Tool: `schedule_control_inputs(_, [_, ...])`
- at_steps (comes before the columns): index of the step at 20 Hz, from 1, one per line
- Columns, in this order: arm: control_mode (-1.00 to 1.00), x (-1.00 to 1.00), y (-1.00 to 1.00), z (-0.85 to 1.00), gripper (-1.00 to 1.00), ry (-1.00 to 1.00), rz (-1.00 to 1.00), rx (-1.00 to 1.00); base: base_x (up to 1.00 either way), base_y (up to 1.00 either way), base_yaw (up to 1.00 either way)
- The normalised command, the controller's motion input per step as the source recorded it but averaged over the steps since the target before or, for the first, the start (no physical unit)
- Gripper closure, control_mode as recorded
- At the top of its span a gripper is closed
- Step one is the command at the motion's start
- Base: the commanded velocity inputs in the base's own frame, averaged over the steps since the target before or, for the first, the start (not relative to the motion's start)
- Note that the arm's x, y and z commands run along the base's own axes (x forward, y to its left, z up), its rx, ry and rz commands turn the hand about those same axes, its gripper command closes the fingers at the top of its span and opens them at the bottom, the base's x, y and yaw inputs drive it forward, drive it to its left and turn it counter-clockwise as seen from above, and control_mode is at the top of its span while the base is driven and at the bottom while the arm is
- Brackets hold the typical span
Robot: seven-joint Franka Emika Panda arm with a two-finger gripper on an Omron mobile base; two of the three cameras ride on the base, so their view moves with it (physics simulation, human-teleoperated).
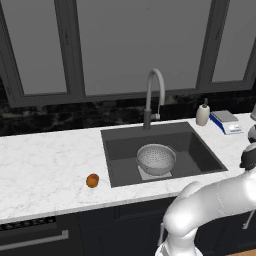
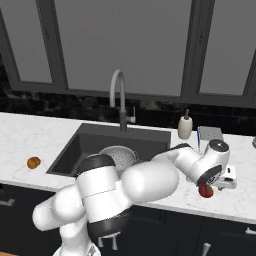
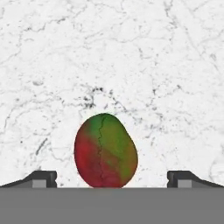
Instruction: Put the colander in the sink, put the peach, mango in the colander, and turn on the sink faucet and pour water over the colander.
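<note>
Perforated silver-grey metal colander point(image 1: 156, 159), upright, sits in wide dark grey rectangular sink point(image 1: 195, 142), on the pale plate at its bottom. Tall grey gooseneck faucet point(image 1: 152, 95) stands at the basin's 12 o'clock edge. Small round orange peach point(image 1: 92, 180) rests on white marble counter, 9 o'clock of sink. Red-and-green mango point(image 3: 105, 151) lies on counter, 3 o'clock of sink.

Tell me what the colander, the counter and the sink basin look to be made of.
Colander: apparently metal, silver-grey with fine perforations and a rolled rim.
Counter: looks like polished marble or a stone imitation, white with thin grey veins.
Sink: dark grey and matte, with no shine; possibly composite or coated metal, the look leaves that open.
</note>
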Motion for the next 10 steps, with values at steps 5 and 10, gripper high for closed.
schedule_control_inputs(5, [-1.0,0.16,-0.13,-0.12,-1.0,0.0,0.02,0.0,0.0,0.0,0.0])
schedule_control_inputs(10, [-1.0,-0.09,0.08,-0.09,-1.0,0.01,0.0,0.0,0.0,0.0,0.0])
